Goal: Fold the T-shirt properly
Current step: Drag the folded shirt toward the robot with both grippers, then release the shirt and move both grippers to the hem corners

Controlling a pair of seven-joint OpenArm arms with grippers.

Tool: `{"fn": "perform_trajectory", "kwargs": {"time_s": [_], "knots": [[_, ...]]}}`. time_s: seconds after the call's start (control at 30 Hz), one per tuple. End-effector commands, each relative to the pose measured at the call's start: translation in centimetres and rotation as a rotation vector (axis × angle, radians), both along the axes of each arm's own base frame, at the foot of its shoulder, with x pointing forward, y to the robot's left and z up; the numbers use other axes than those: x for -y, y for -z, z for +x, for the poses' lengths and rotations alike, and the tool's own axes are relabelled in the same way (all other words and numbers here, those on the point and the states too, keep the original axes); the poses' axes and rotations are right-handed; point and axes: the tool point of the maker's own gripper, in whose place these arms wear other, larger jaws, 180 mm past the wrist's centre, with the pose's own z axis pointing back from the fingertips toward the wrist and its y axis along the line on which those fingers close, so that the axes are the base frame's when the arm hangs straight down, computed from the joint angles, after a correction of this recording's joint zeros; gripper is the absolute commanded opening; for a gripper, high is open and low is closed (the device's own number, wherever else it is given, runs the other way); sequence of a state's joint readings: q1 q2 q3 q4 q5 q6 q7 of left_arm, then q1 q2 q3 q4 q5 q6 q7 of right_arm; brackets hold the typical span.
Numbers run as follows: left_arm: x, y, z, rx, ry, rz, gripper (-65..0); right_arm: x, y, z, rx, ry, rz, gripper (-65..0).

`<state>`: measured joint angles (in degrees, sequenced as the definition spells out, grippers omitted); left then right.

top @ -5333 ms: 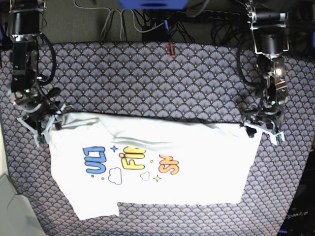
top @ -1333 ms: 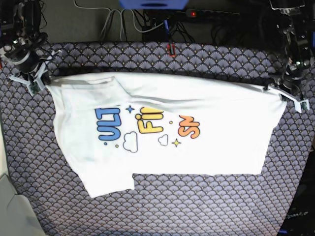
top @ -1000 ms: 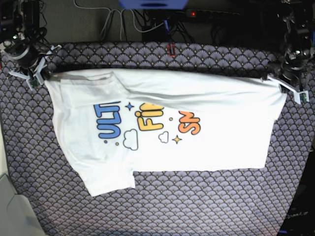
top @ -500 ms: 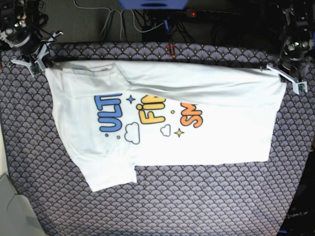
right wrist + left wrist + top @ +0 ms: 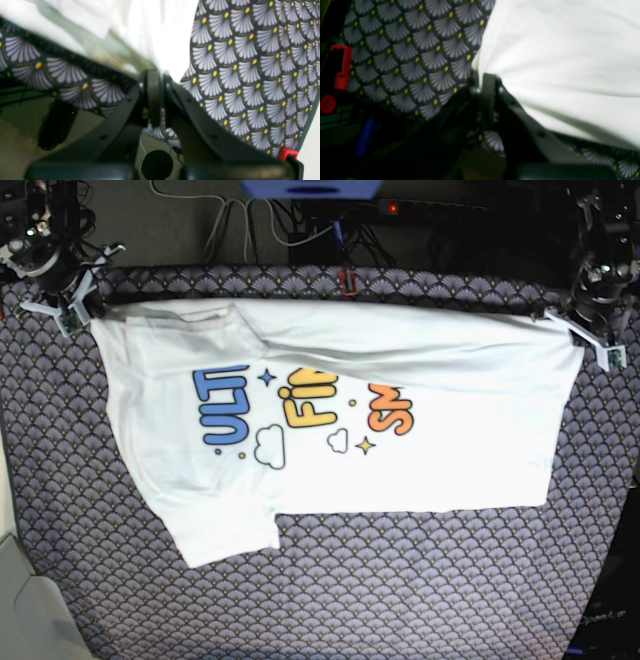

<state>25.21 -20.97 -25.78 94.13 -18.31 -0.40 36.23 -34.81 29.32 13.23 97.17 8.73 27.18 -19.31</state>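
The white T-shirt (image 5: pixel 400 450) is stretched wide across the patterned table, its colourful print (image 5: pixel 300 412) facing up and a sleeve (image 5: pixel 225 530) trailing toward the front left. At the far right corner my left gripper (image 5: pixel 585 345) is shut on the T-shirt's top edge. My right gripper (image 5: pixel 72 310) is shut on the other top corner at the far left. The left wrist view shows white cloth (image 5: pixel 557 62) pinched in the closed left gripper (image 5: pixel 487 77). In the right wrist view, cloth (image 5: pixel 160 37) runs into the closed right gripper (image 5: pixel 157 73).
The table cover (image 5: pixel 400 590) has a grey fan pattern with yellow dots. Cables and a power strip (image 5: pixel 430 210) lie behind the table's far edge. A small red part (image 5: pixel 347 280) sits at the far edge's middle. A pale surface (image 5: pixel 25 610) borders the front left corner.
Both grippers have carried the T-shirt's top edge farther toward the table's back edge, dragging the whole shirt away from the front. The cloth has spread flatter and tauter.
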Motion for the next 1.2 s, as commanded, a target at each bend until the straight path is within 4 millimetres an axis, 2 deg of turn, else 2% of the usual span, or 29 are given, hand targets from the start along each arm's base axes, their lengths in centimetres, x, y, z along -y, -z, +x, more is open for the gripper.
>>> {"fn": "perform_trajectory", "kwargs": {"time_s": [0.0,0.13,0.2,0.3,0.33,0.47,0.57,0.77,0.87,1.0,1.1,1.17], "knots": [[-0.9,-1.1,0.5,0.029,0.0,0.037,-63.7,0.6,-0.8,0.6,0.028,-0.004,-0.018,-65.0],[-0.9,-1.2,0.6,0.032,0.0,0.037,-63.2,0.5,-0.8,0.5,0.027,-0.002,-0.016,-64.0],[-0.8,-1.2,0.6,0.031,0.003,0.035,-63.1,0.5,-0.8,0.5,0.027,-0.002,-0.016,-61.3],[-0.8,-0.3,-0.1,-0.041,-0.004,0.018,-61.8,0.6,-0.7,0.5,0.024,0.0,-0.017,-53.9],[-0.9,-0.2,-0.4,-0.073,-0.007,0.016,-60.0,0.6,-0.7,0.5,0.024,0.0,-0.017,-51.2],[-0.7,-0.2,0.1,-0.104,-0.013,-0.009,-46.4,0.6,-0.7,0.5,0.024,-0.001,-0.018,-39.8],[-0.6,-0.4,0.2,-0.097,-0.011,-0.007,-39.2,0.6,-0.8,0.5,0.026,-0.003,-0.019,-34.7],[-0.8,-0.6,0.4,-0.089,-0.014,-0.005,-30.8,0.5,-1.0,0.7,0.031,-0.007,-0.02,-33.9],[-0.8,-1.1,1.1,-0.069,-0.013,-0.003,-30.5,1.9,-1.7,1.1,0.054,0.024,-0.041,-33.9],[-0.5,-2.7,2.3,-0.022,0.003,0.013,-30.5,3.5,-2.8,1.5,0.082,0.058,-0.068,-33.9],[-1.3,-4.9,3.0,0.042,-0.017,0.032,-30.5,4.6,-3.4,1.8,0.101,0.081,-0.086,-33.9],[-1.5,-6.7,4.2,0.101,-0.021,0.044,-30.5,5.2,-3.9,2.2,0.118,0.091,-0.095,-33.9]]}}
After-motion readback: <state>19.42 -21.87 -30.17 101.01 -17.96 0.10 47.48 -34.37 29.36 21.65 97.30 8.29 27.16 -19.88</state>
